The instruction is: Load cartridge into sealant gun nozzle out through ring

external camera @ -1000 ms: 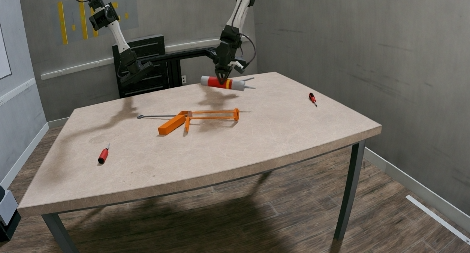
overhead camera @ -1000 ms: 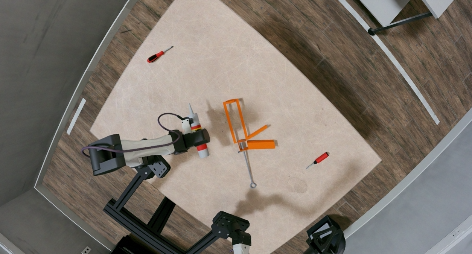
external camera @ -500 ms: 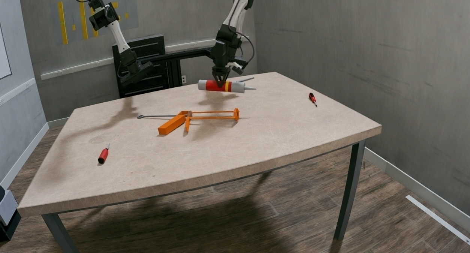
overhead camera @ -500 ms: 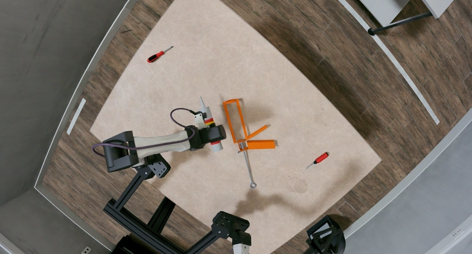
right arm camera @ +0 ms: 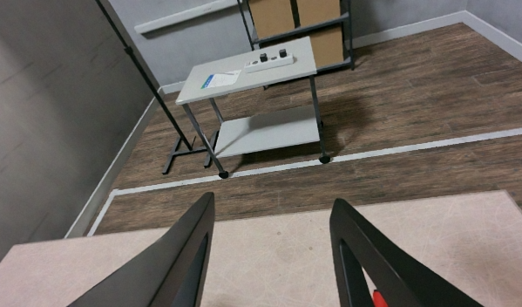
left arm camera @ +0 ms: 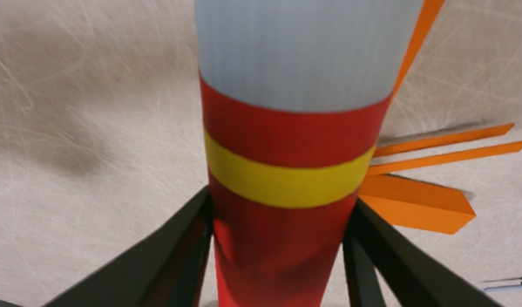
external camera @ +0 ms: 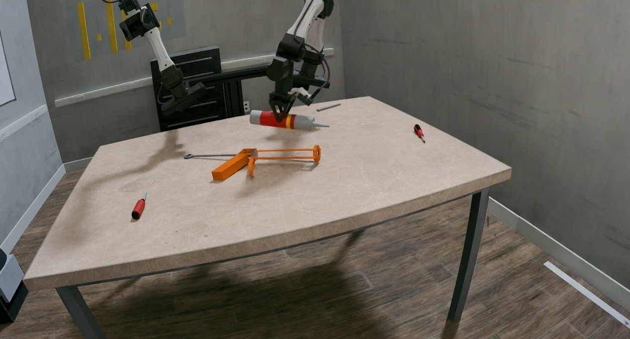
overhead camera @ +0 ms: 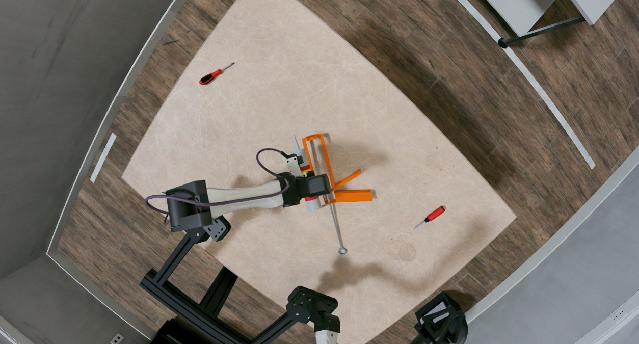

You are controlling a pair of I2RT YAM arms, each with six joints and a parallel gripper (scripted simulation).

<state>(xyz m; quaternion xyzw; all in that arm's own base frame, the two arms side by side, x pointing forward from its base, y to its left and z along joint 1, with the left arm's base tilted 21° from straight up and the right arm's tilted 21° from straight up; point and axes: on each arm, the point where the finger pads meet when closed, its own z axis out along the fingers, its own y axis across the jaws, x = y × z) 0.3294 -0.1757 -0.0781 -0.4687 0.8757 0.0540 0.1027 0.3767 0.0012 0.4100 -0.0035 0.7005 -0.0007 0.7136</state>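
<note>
In the exterior view, the orange sealant gun (overhead camera: pixel 355 195) (external camera: pixel 230 166) (left arm camera: pixel 417 205) lies on the worktop (overhead camera: pixel 268 96) (external camera: pixel 334 195) (left arm camera: pixel 98 209), its frame unfilled. Behind it the cartridge (overhead camera: pixel 305 167) (external camera: pixel 266 118) (left arm camera: pixel 289 183) hangs above the worktop, nozzle towards the ring end. It should handle as a stiff, fairly heavy tube, smooth enough to twist; the banded barrel suits a grip, the slim nozzle doesn't. The left fingers (external camera: pixel 279 118) stand partly open, clamped across that barrel. Farther back, the right fingers (overhead camera: pixel 440 296) (external camera: pixel 129 29) stand about half open, holding nothing.
</note>
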